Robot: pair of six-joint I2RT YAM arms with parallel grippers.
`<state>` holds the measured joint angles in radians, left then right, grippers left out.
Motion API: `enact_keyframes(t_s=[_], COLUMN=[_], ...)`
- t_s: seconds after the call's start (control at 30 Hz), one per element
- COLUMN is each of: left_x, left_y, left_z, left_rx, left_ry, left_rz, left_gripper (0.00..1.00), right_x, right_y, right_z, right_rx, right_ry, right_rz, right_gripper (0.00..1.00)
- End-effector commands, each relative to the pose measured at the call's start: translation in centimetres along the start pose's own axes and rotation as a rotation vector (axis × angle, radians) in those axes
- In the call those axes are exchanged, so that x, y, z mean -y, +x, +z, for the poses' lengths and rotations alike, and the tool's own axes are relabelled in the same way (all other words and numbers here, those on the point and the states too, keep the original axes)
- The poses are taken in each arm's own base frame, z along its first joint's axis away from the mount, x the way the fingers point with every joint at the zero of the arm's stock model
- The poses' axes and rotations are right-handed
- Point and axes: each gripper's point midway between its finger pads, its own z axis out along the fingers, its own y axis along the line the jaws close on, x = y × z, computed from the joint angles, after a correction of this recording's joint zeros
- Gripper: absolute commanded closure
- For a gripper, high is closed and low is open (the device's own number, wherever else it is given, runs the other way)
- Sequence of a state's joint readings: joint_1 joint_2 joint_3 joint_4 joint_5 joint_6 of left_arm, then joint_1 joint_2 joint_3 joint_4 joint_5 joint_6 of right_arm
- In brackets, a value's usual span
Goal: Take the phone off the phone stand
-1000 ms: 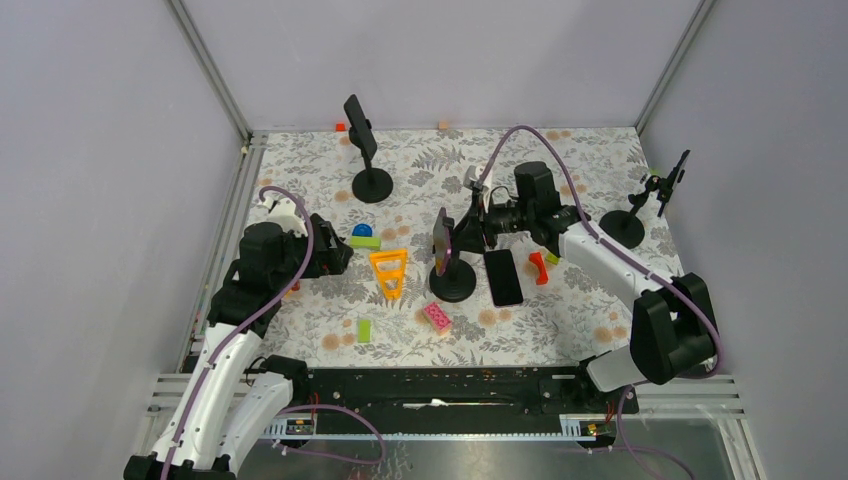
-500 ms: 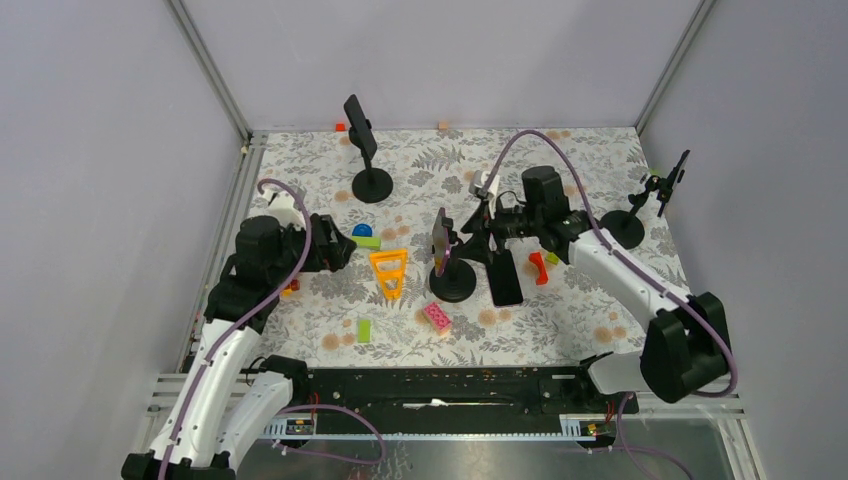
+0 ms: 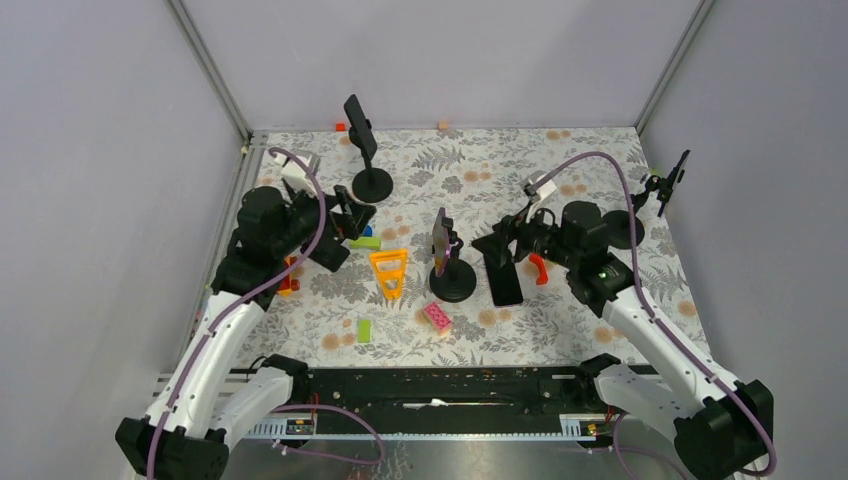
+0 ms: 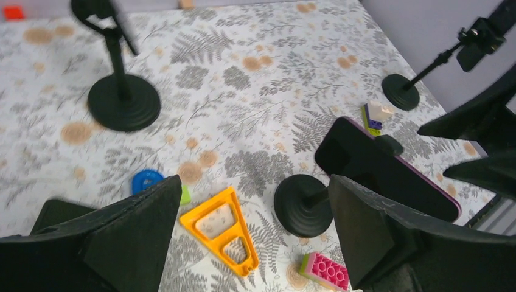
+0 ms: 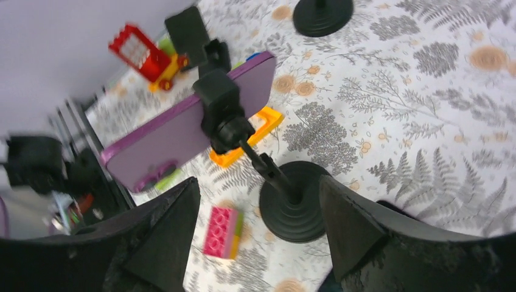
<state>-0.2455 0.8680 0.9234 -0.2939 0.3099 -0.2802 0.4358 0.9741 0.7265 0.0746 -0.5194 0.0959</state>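
A purple-backed phone [image 3: 439,238] stands clamped in the middle phone stand [image 3: 453,283]. The right wrist view shows its purple back [image 5: 176,137], the clamp [image 5: 214,100] and the round base [image 5: 298,207]. From the left wrist view I see its dark screen [image 4: 380,170] above the base [image 4: 303,205]. My right gripper [image 3: 497,250] is open just right of the stand, holding nothing [image 5: 258,185]. My left gripper [image 3: 352,230] is open and empty to the left of the stand [image 4: 252,185].
A second black phone [image 3: 505,277] lies flat right of the stand. Two more stands hold phones at the back left [image 3: 372,185] and far right [image 3: 625,228]. Scattered about are an orange triangle [image 3: 388,272], a pink brick [image 3: 437,316], a green brick [image 3: 364,329] and a red piece [image 3: 539,267].
My right gripper has opened and pulled back to the right, away from the clamped phone. My left arm has swung toward the back and right. The phone stays in its stand.
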Motion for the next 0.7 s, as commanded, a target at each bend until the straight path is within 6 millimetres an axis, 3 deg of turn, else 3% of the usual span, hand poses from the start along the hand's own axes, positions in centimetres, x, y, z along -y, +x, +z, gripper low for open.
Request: enact_keyframes(t_s=[0.0,0.13,0.23,0.3,0.67], left_x=[4.1,8.3,10.3,10.6,11.9], left_y=[-2.6,-1.6,1.3,3.4,6.0], left_z=[1.7,1.2,-0.2,-1.0,-2.0], left_rx=[0.122,0.204,0.226,0.231,0.398], left_ry=[0.175,0.375,0.563,0.650,0.803], left_rz=[0.191,0.549,0.871,1.074,1.395], left_gripper=[0.02,0.01,0.01,0.01,0.01], right_x=[1.5,1.8,2.0,2.1,2.0], right_y=[-1.6,1.6,3.3,3.9,4.2], right_z=[-0.8,-0.9,-1.1,-1.3,-2.7], right_rx=[0.074,-0.034,-0.081,-0.088,-0.063], right_ry=[0.195,0.255,0.275,0.284,0.291], right_rz=[0.395,0.533,0.555,0.549,0.460], right_gripper=[0.23,0.25,0.25,0.25,0.23])
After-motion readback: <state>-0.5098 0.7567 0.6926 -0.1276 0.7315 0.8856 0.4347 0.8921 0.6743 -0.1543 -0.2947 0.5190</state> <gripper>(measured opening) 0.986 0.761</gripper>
